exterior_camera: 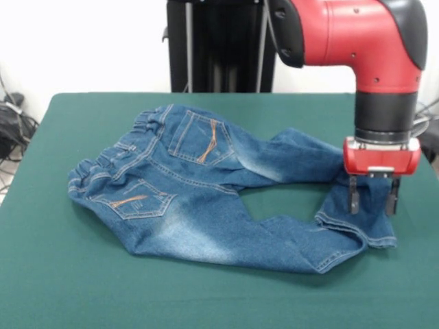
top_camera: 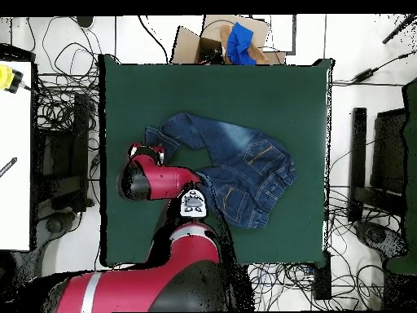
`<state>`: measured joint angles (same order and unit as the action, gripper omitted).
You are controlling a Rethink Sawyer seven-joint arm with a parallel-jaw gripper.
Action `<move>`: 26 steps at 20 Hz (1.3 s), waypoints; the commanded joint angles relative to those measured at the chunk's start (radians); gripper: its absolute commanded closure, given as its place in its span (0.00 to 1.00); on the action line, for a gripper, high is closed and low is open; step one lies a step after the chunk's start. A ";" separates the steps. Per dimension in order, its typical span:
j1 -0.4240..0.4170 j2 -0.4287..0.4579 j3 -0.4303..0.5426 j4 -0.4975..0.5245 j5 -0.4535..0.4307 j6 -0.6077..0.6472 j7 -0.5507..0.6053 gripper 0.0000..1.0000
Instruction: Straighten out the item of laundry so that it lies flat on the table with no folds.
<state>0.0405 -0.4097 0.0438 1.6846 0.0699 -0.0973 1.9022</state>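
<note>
The item of laundry (exterior_camera: 206,185), a small pair of blue jeans, lies back side up on the green table (exterior_camera: 206,301), with its orange-stitched pockets showing and its waistband at the left. Both legs run to the right. The far leg bends back on itself, so its cuff end lies folded beside the near leg's cuff. My gripper (exterior_camera: 372,195) stands open over that folded end, one finger on each side of the denim. In the overhead view the jeans (top_camera: 244,167) spread over the table (top_camera: 244,90), and the gripper (top_camera: 145,152) sits at the leg end on the left.
Beyond the table's edge in the overhead view stands a cardboard box (top_camera: 232,41) holding blue cloth. Cables lie on the floor around the table. A white surface (top_camera: 12,147) borders the left side. My arm (top_camera: 163,181) hangs over the table's lower left part.
</note>
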 commanded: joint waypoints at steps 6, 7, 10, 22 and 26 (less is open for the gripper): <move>-0.005 0.064 -0.027 -0.008 -0.056 0.032 0.073 0.00; -0.005 0.067 -0.029 -0.005 -0.059 0.022 0.075 0.00; -0.013 0.076 -0.015 -0.005 -0.069 0.009 0.077 0.00; -0.042 0.220 0.045 -0.113 -0.094 0.040 0.059 0.00; -0.051 0.237 0.059 -0.144 -0.102 0.057 0.051 0.00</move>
<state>0.0257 -0.3498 0.0498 1.6500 -0.0071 -0.0965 1.9022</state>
